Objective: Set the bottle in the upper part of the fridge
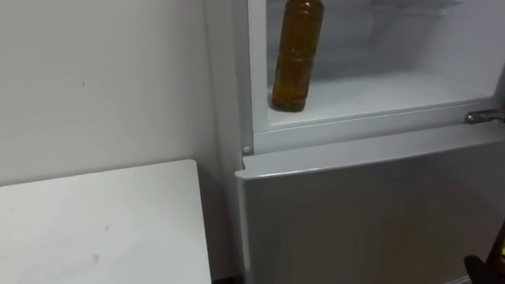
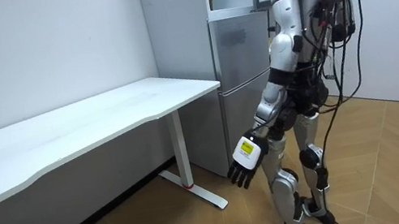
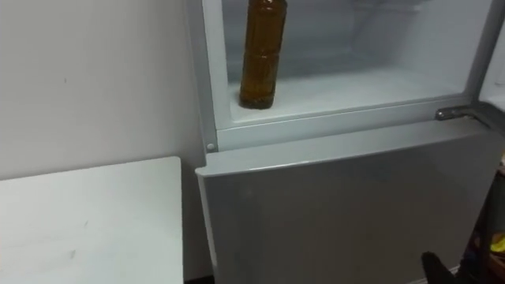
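Observation:
An amber bottle (image 1: 297,55) stands upright at the left front of the upper fridge compartment's white shelf (image 1: 379,91); its top runs out of the picture and no hand touches it. In the room view I stand facing the fridge (image 2: 242,80). My left hand (image 2: 244,159) hangs low by my thigh, its fingers relaxed and holding nothing. A dark shape (image 3: 435,266) at the lower right corner may be my right hand.
The lower fridge door (image 1: 371,213) is shut, and a metal hinge (image 1: 483,116) sits at its upper right. A white table (image 1: 95,229) stands to the left of the fridge against the wall, with a narrow gap between them.

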Controlling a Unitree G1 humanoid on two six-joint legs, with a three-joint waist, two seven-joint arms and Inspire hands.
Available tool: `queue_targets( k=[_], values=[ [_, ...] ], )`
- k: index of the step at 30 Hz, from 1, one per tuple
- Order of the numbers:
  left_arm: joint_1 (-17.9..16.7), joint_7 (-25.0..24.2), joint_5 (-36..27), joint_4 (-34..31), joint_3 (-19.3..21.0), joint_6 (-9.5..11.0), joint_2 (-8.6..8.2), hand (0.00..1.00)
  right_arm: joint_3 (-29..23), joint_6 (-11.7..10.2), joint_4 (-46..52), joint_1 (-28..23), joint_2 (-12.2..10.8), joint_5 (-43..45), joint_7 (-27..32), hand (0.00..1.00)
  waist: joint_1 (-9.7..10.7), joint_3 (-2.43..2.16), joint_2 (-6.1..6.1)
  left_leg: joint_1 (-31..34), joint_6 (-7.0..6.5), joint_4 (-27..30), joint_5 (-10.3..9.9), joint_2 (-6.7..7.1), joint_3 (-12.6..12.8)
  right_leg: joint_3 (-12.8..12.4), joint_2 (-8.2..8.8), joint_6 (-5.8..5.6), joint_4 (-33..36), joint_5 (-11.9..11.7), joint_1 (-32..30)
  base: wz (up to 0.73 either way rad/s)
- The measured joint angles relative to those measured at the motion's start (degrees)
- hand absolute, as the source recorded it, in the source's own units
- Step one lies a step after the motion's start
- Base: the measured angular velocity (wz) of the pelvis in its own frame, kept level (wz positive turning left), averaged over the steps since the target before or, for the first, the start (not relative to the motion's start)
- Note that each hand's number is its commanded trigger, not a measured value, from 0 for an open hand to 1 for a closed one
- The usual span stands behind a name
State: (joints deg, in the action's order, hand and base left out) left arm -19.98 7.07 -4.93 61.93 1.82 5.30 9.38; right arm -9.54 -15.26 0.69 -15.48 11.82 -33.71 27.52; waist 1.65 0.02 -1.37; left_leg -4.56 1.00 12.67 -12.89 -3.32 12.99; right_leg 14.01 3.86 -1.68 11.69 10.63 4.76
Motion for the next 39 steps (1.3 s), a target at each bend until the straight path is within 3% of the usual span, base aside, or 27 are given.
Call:
queue_targets(
  k=[8,12,18,21,29,34,39],
  values=[
    [0.16,1.37,-1.15,0.01,0.0,0.0,-0.06,0.0,1.96,0.38,-14.19,-2.36,-0.98,0.28,1.32,0.0,-0.12,-0.13,-0.02,-0.18,0.07,-0.45,-0.07,0.06,1.05,-1.23,-0.01,-0.14,0.4,0.22,-0.8,-0.07],
    [-0.09,1.52,-1.28,0.4,0.04,-0.03,-0.04,0.0,3.31,0.49,-27.09,-2.42,-1.14,0.23,1.11,0.0,-0.16,-0.12,0.33,-0.57,0.03,-0.45,-0.12,0.14,1.33,-1.44,0.13,-0.18,0.88,0.52,-0.86,-0.04],
    [-0.39,1.53,-1.86,0.81,-0.24,-0.11,-0.1,0.0,4.26,1.81,-45.62,-2.04,-1.49,0.15,-0.43,0.0,0.61,-0.03,0.37,-1.8,0.11,-0.98,-0.2,0.15,1.05,-1.43,0.1,-0.19,0.25,0.79,0.5,0.0],
    [-0.82,1.56,-1.91,0.8,-0.26,-0.2,-0.13,0.0,4.31,3.15,-49.94,-2.35,-1.74,-0.65,-0.81,0.0,1.18,-0.04,0.61,-1.82,0.24,-0.86,-0.32,0.16,1.06,-1.53,0.22,-0.13,1.39,1.59,0.08,0.0],
    [-0.94,1.44,-2.67,0.53,0.1,-0.18,-0.14,0.0,3.66,4.12,-50.32,-2.39,-2.33,-11.25,-3.39,0.0,1.35,-0.05,1.04,-2.11,0.51,-0.84,-0.47,0.14,1.31,-1.46,0.38,0.14,3.15,2.72,-0.81,0.0],
    [-1.36,1.42,-5.63,0.24,0.46,-0.17,0.15,0.0,-0.16,4.14,-44.84,-2.45,-2.31,-21.27,-3.52,0.0,1.54,-0.07,1.54,-2.05,0.7,0.14,-0.61,0.12,1.34,-1.7,0.63,0.23,4.11,3.51,-0.97,-0.01],
    [-2.3,1.42,-5.61,0.14,1.1,0.17,0.23,0.0,-3.19,3.78,-40.06,-2.11,-2.12,-24.82,-2.09,0.0,1.5,-0.08,1.72,-2.23,0.7,0.11,-0.61,0.14,1.09,-2.04,0.59,0.22,4.19,3.53,-0.99,-0.01]
  ],
)
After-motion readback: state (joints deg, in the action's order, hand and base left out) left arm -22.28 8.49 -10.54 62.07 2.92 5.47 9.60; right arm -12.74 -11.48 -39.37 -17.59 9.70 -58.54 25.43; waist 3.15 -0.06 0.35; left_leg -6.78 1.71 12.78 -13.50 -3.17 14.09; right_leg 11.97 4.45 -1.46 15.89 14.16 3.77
